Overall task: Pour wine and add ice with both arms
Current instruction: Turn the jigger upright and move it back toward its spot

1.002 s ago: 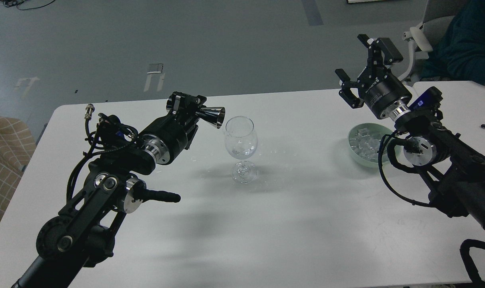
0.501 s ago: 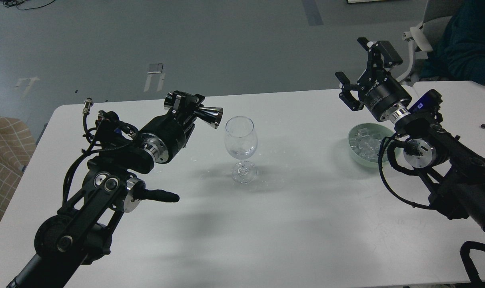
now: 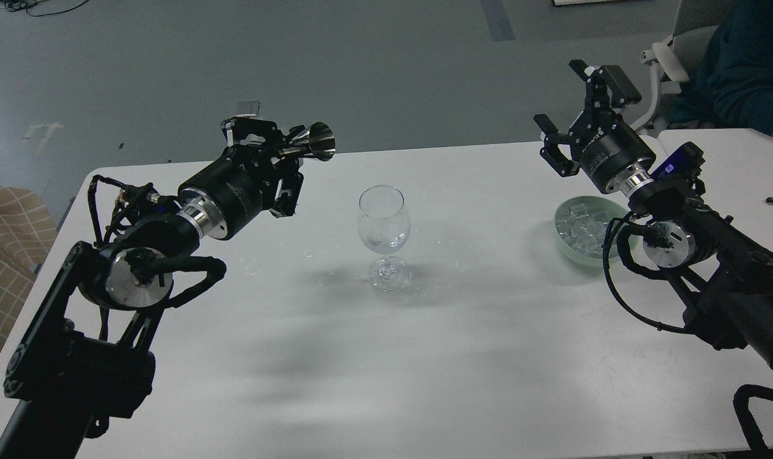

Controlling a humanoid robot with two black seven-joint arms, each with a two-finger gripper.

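Your left tool (image 3: pixel 278 159) is clamped on a shiny metal jigger (image 3: pixel 313 143), which lies roughly on its side with its flared mouth pointing toward the far right, up and to the left of the wine glass (image 3: pixel 383 220) and clear of it. The glass stands upright near the middle of the white surface (image 3: pixel 462 357), with a little clear wine (image 3: pixel 383 242) at the bottom of its bowl. Your right tool (image 3: pixel 580 108) hangs with its fingers spread wide, holding nothing, above and just behind the pale green bowl (image 3: pixel 568 239). The ice (image 3: pixel 580 226) sits heaped in that bowl, partly hidden by your right arm.
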